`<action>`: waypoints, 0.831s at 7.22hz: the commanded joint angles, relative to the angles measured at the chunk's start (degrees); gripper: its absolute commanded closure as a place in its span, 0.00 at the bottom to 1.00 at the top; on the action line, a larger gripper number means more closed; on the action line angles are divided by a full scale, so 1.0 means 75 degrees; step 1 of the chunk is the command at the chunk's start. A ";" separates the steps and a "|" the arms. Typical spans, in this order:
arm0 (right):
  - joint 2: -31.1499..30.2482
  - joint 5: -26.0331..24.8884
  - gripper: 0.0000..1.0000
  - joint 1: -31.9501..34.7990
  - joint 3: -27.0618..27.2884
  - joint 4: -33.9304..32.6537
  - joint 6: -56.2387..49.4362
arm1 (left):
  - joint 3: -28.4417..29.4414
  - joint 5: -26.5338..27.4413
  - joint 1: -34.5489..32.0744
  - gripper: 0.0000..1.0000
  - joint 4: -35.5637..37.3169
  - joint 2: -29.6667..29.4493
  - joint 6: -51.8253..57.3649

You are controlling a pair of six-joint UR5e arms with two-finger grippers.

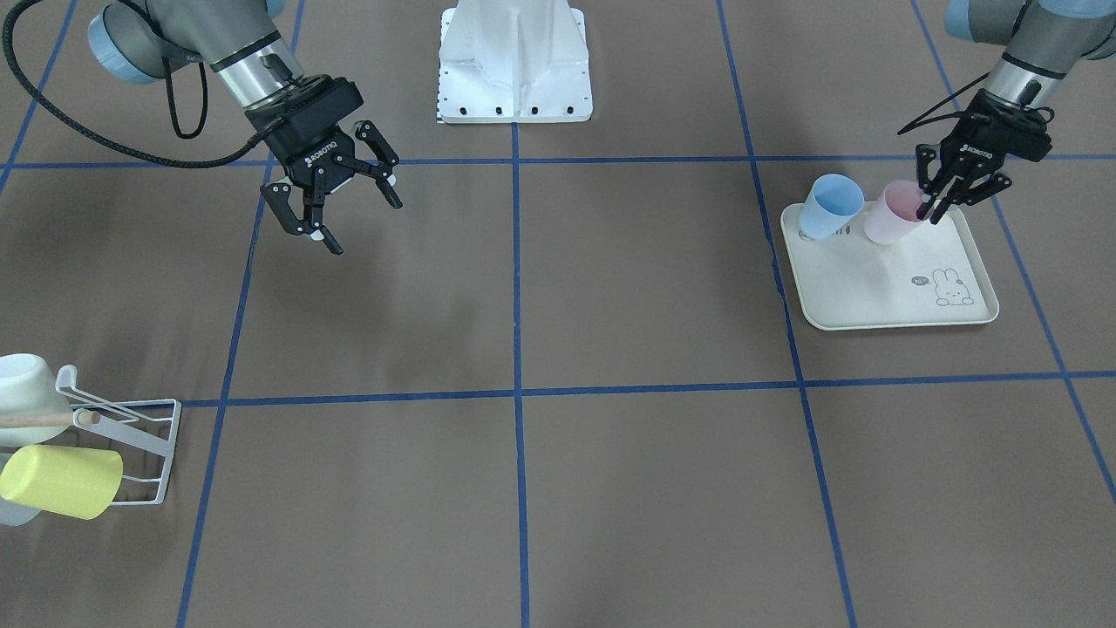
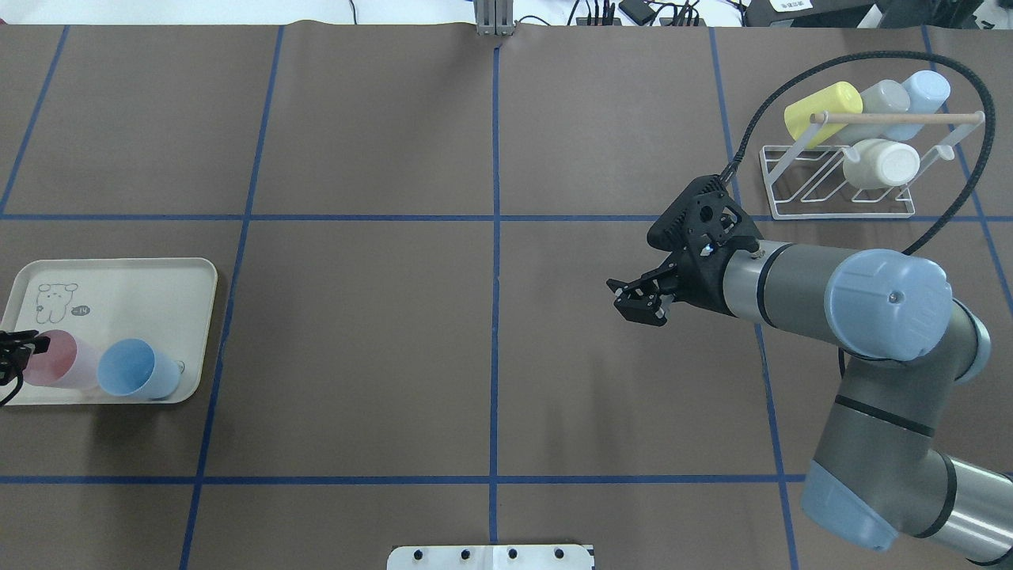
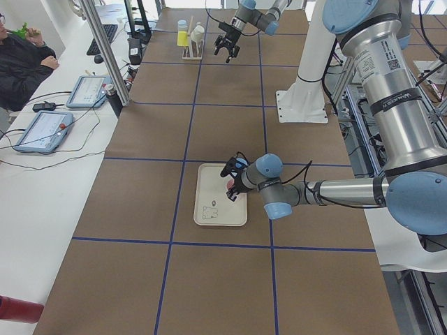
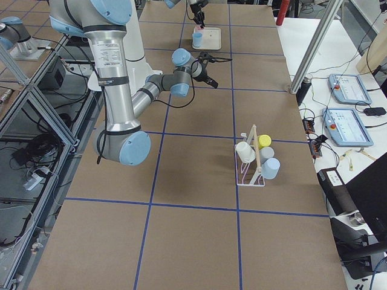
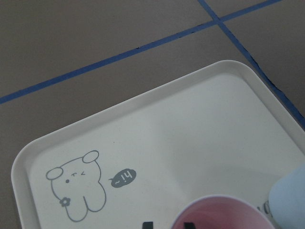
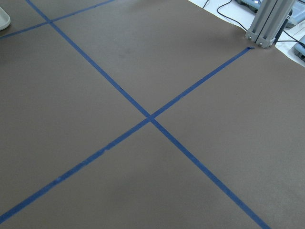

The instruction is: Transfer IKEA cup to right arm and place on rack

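Left end effector (image 1: 946, 199) straddles pink cup (image 1: 894, 215) rim, blue cup (image 1: 830, 206) adjacent.

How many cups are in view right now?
6. On the tray: a pink cup at the left end effector and a blue cup. On the rack: yellow, grey, light blue, white. None seems hidden.

"ROBOTIQ" on right gripper (image 1: 334, 202); "hi~" on tray (image 5: 143, 124).

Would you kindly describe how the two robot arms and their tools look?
Both arms are silver-grey tubes with light-blue joint caps. Each carries a black two-finger tool; the right tool bears white lettering and trails a long black cable loop. The left tool has only a short cable.
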 commanded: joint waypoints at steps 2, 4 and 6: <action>0.0094 0.0030 0.01 -0.0092 -0.0059 0.0114 -0.0012 | -0.0046 -0.0083 -0.0043 1.00 -0.0059 -0.0031 0.0054; 0.0655 0.0008 0.01 -0.0232 -0.0363 0.0115 0.0000 | -0.0314 -0.0842 -0.0589 1.00 -0.0024 -0.0077 0.0078; 0.0728 -0.0016 0.01 -0.0303 -0.0434 0.0126 -0.0012 | -0.1085 -0.2560 -0.2260 1.00 0.0419 -0.0078 0.0078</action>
